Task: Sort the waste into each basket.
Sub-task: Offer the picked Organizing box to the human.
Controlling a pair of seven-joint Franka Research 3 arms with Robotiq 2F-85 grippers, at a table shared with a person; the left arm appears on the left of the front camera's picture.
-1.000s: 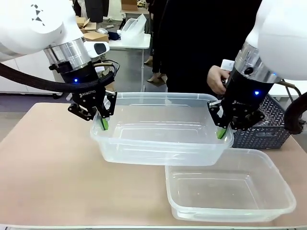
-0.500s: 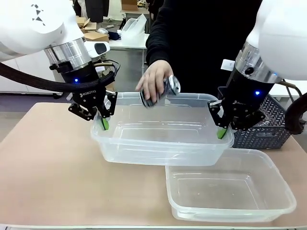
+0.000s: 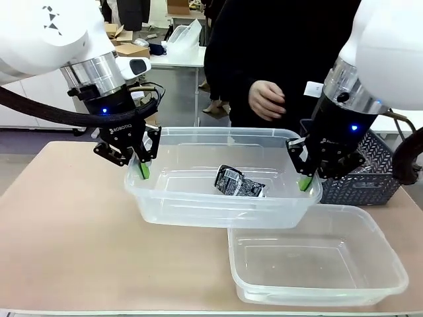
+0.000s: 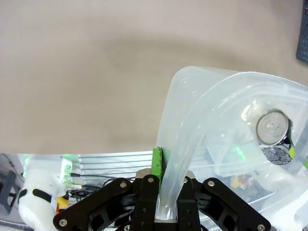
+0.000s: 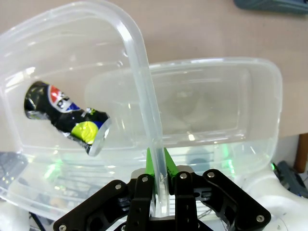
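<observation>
Both arms hold one see-through basket [image 3: 225, 134] by its short ends, lifted above the table. My left gripper [image 3: 143, 170] is shut on its left rim, seen close in the left wrist view [image 4: 169, 166]. On the right rim my right gripper [image 3: 305, 181] [image 5: 157, 163] is shut. A crushed black can [image 3: 238, 183] [image 4: 274, 134] [image 5: 67, 118] lies inside the held basket [image 4: 202, 96] [image 5: 139, 72]. A second see-through basket [image 3: 317, 261] [image 5: 216, 101] rests on the table at the front right. No other waste shows.
A dark grey lattice basket [image 3: 370, 178] stands behind my right gripper. A person in black stands at the far side, one hand [image 3: 266, 99] raised above the held basket's back rim. The tan table [image 3: 66, 231] stretches bare to the left.
The person's hand brought the black can over the held basket, let it go into it, and drew back. Neither arm has moved.
</observation>
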